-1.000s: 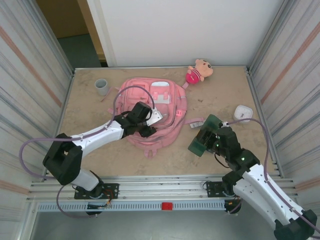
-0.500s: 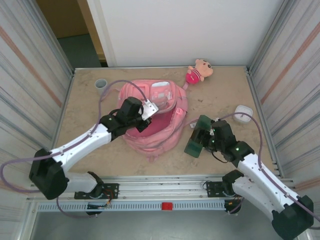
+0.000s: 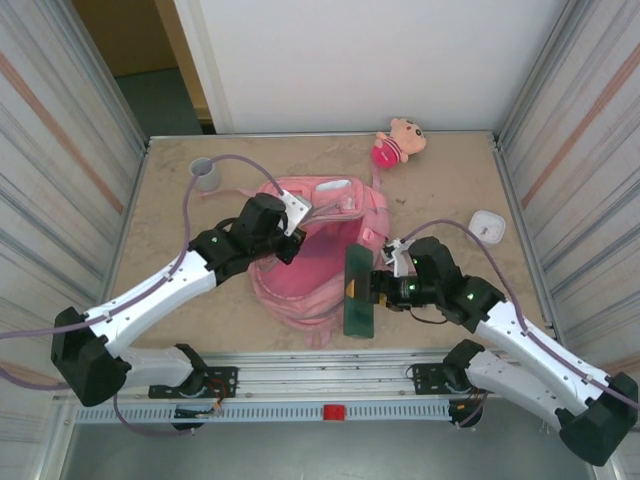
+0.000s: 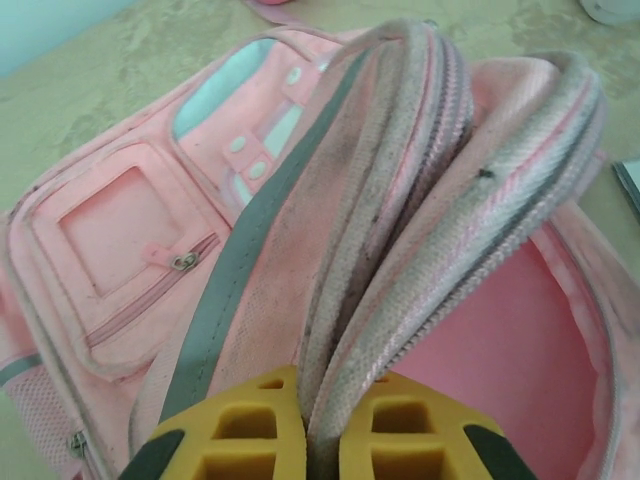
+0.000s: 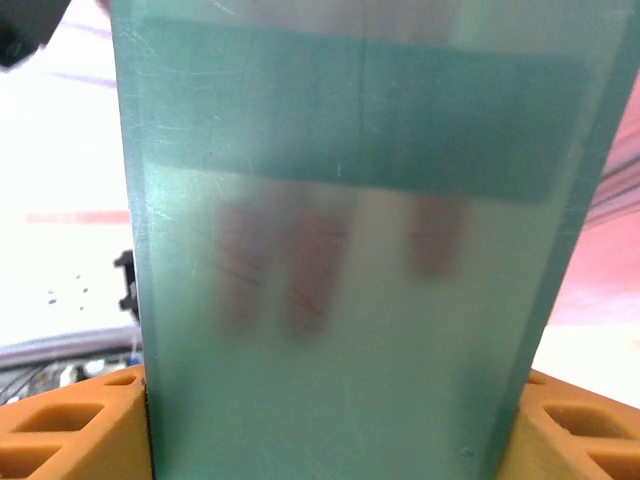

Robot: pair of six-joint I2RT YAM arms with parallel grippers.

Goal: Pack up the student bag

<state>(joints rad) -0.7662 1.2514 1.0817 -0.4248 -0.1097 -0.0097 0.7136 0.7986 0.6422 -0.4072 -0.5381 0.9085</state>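
Bag, pink, lies at the centre of the table, a bit toward 9 o'clock, with its front pockets at its 12 o'clock end. The main zip is open and the pink lining shows. My left gripper is clamped tight on the bag's zip edge at the bag's 11 o'clock, holding the flap up off the lining; in the left wrist view the fabric fold runs straight between my yellow fingers.

Case, flat and dark green, is held up in the air over the bag's 3 o'clock rim, long side running 12 to 6. My right gripper holds it from the 3 o'clock side, jaws set wide across its flat faces.

Doll, small and pink, lies at the table's 1 o'clock, apart from the bag. Cup, grey, upright at 10 o'clock. White thing, small and rounded, at 3 o'clock; can't tell what it is.
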